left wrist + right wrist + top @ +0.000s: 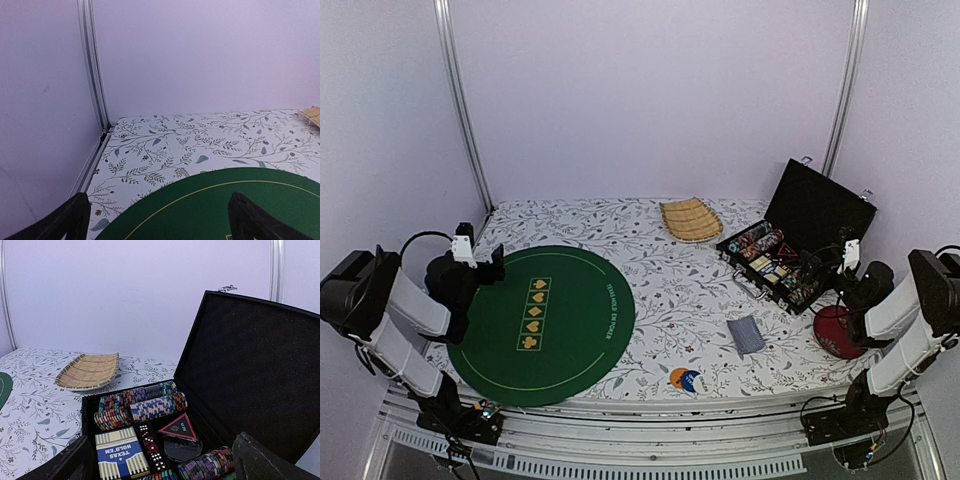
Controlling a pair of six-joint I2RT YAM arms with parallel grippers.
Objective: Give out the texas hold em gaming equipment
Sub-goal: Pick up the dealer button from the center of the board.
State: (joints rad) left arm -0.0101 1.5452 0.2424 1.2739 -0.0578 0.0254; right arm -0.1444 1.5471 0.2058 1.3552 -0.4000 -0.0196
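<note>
Both grippers stand wide open and hold nothing. The left gripper [160, 220] hovers over the 10 o'clock rim of the green mat [542, 325]. The right gripper [162, 460] faces the open black case [240, 370] at the table's 3 o'clock, which holds chip rows [145, 407] and a boxed deck [120, 454]. A grey-blue cloth lies at 4 o'clock. 2 tokens [685, 380], orange and blue, touch each other at 6 o'clock.
</note>
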